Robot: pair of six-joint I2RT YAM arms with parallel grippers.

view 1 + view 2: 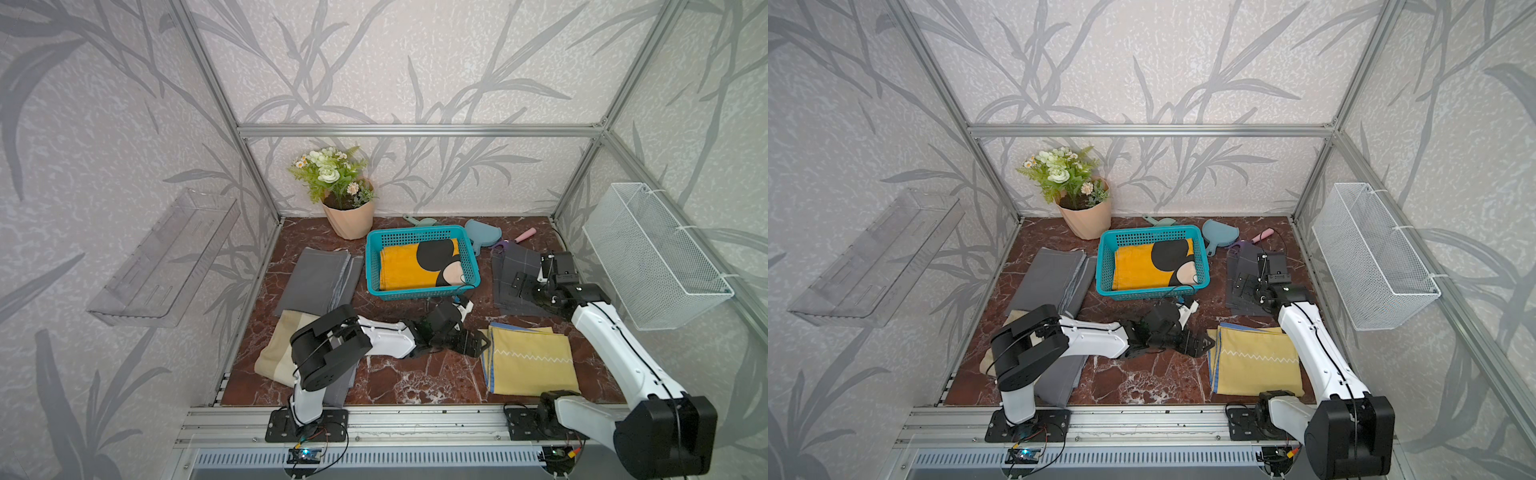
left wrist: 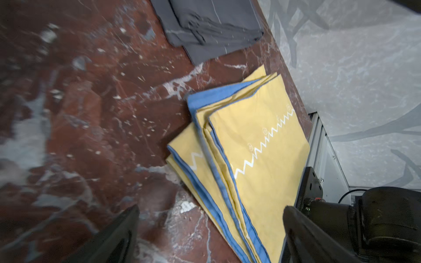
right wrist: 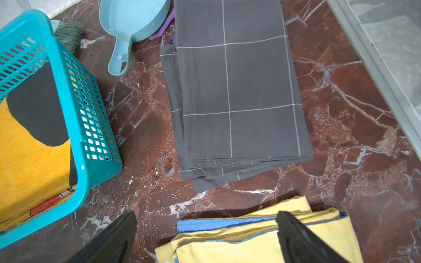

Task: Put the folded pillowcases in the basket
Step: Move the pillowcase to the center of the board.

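Your left gripper [image 2: 210, 208] and right gripper [image 3: 206, 213] both gape wide and empty near the basket [image 1: 422, 293], whose wall hides part of the orange pillowcase [image 1: 405, 266] inside.

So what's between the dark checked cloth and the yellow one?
Just bare tabletop between the dark cloth and yellow cloth, shown in the right wrist view.

Teal basket [image 1: 422, 293], orange-and-black pillowcase [image 1: 405, 266]
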